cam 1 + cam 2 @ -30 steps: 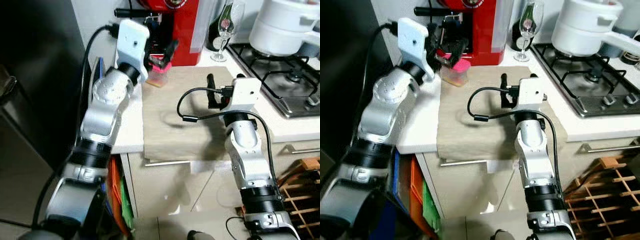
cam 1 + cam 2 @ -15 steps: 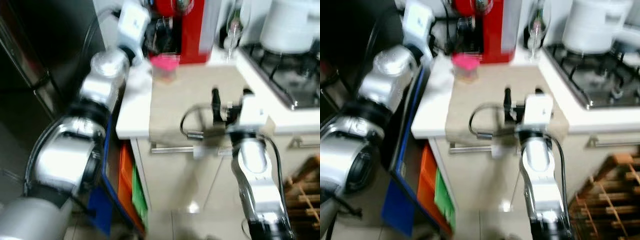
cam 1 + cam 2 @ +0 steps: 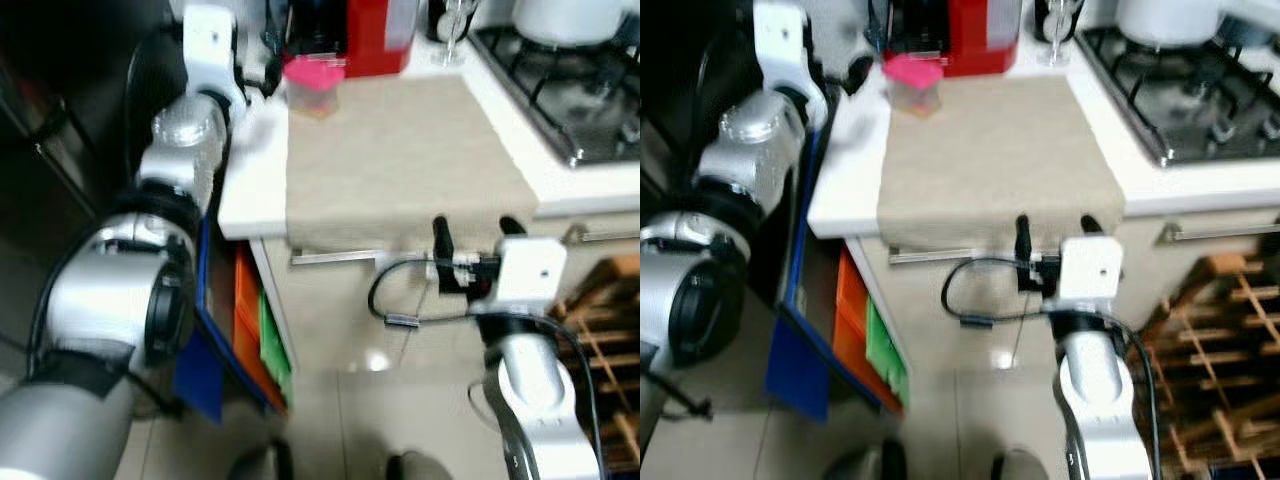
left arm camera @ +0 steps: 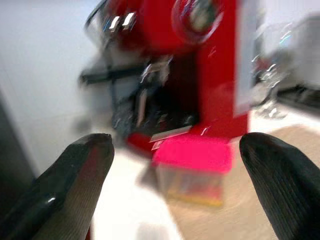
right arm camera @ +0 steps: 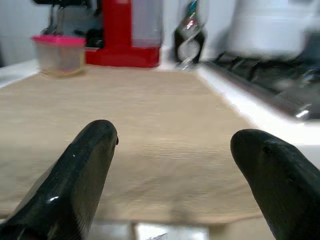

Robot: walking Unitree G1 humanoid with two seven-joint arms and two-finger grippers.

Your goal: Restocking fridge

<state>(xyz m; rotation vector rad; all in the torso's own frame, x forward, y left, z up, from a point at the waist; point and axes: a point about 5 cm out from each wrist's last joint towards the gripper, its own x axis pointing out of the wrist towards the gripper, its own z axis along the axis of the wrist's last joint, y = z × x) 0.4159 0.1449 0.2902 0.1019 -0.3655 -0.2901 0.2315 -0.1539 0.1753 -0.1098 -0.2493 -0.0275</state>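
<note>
Bench (image 3: 250,170) carries a beige mat (image 3: 400,160); a pink-lidded tub (image 3: 313,85) sits at its 11 o'clock corner, before a red machine (image 3: 380,35). Left gripper (image 4: 180,175) faces the tub, jaws released. Right gripper (image 3: 470,235) hovers at the mat's 6 o'clock edge, jaws released.

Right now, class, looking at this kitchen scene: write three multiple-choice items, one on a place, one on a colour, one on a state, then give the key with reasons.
1. Where does the small container stand?
A. on the beige cloth's far corner, before the red machine
B. on the hob
C. on the floor

2. What colour is its lid?
A. green
B. pink
C. white

3. How are the left gripper's fingers?
A. shut on the container
B. shut on nothing
C. open, container ahead between them

Key: 1 A, it sits on the beige cloth by the red machine. 2 B, the lid is bright pink. 3 C, the fingers stand wide apart, short of it.
</note>
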